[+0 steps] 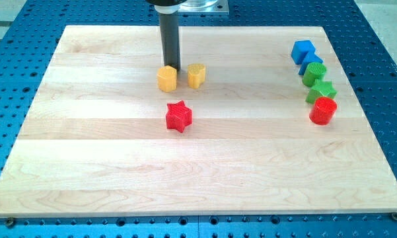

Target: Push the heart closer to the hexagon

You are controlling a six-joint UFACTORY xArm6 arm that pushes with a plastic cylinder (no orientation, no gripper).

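Note:
Two yellow blocks sit near the board's top centre. The left one (166,78) looks like the hexagon. The right one (196,75) looks like the heart. A small gap separates them. My tip (172,68) stands just above the hexagon's upper right edge, touching or nearly touching it, and to the left of the heart. The dark rod rises straight up to the view's top.
A red star (179,116) lies below the yellow pair. At the view's right is a column of blocks: a blue cube (303,51), a second blue block (312,64), a green block (314,75), a green star (322,91) and a red cylinder (323,110).

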